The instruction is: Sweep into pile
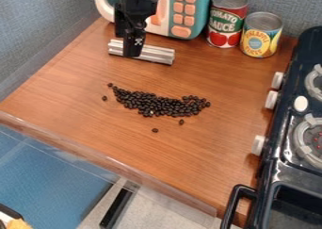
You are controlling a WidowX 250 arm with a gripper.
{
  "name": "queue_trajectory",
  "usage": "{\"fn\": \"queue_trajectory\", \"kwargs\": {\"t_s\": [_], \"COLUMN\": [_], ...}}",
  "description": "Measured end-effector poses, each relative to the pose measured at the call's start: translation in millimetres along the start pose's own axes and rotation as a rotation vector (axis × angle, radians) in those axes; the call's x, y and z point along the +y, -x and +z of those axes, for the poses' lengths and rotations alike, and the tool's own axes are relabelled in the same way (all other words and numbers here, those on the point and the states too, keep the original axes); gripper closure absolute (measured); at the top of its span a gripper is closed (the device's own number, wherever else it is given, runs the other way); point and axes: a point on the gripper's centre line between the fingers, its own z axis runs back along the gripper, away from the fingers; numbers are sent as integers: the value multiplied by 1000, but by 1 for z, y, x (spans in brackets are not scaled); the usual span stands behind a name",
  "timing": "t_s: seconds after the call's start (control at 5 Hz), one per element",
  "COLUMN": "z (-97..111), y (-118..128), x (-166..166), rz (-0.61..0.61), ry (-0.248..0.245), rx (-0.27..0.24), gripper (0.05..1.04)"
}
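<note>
- The black gripper (132, 51) is seen near the top of the view, hung low over the rear left part of the wooden worktop (207, 159).
- A silvery ribbed bar (158, 54) is partly covered by the gripper, with an end left visible on either side; whether the jaws are open or closed on it cannot be told.
- The dark beans (157, 104) are gathered mostly in a long, uneven band across the middle of the worktop, in front of the bar and apart from it.
- Two stray beans (155, 130) are found just off the band's near edge, and another (104, 98) is set off beyond its left end.
- Behind the gripper, a teal toy microwave (200, 11) with orange buttons is placed at the back.
- To its right, a red and green can (226, 18) and a yellow and blue can (260, 37) are stood upright, side by side.
- The right side is taken up by a dark toy stove (283, 159), fitted with pale knobs (271, 100) and a black handle (234, 204).
</note>
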Motion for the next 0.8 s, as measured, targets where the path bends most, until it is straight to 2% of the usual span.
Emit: {"fn": "queue_trajectory", "kwargs": {"t_s": [0.2,0.4,0.6,0.8], "z": [-16,-20,-20,-20], "y": [0,-4,-11,-14], "x": [-4,1,4,7], "rz": [-8,-67,-140,-233], "ry": [32,-14,-38,-58], "rx": [23,-1,-46,-65], "gripper": [82,82,82,82]}}
